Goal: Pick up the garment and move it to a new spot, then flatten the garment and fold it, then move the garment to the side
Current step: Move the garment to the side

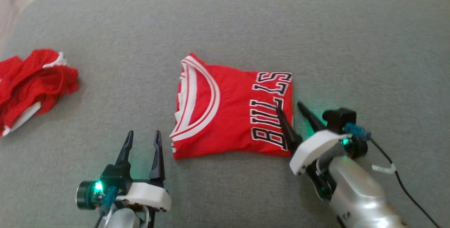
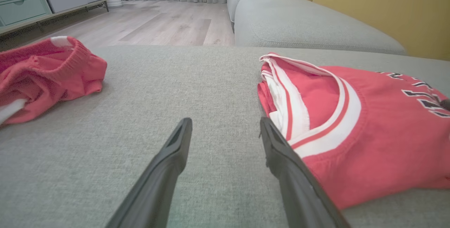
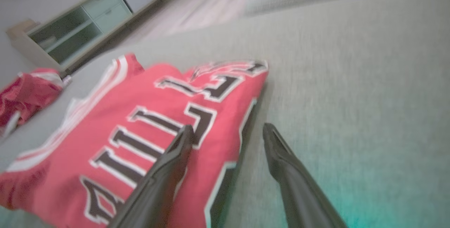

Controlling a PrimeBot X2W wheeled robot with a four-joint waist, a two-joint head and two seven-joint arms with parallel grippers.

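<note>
Beside jersey (image 1: 232,112), left claw (image 1: 144,133) released; astride its edge, right claw (image 1: 288,105) released; from left wrist, yellow wall (image 2: 386,6).

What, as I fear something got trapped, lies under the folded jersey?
The folded jersey lies flat on the grey cushion. Layers of its own fabric show at the collar edge. Anything between or beneath them is covered.
</note>
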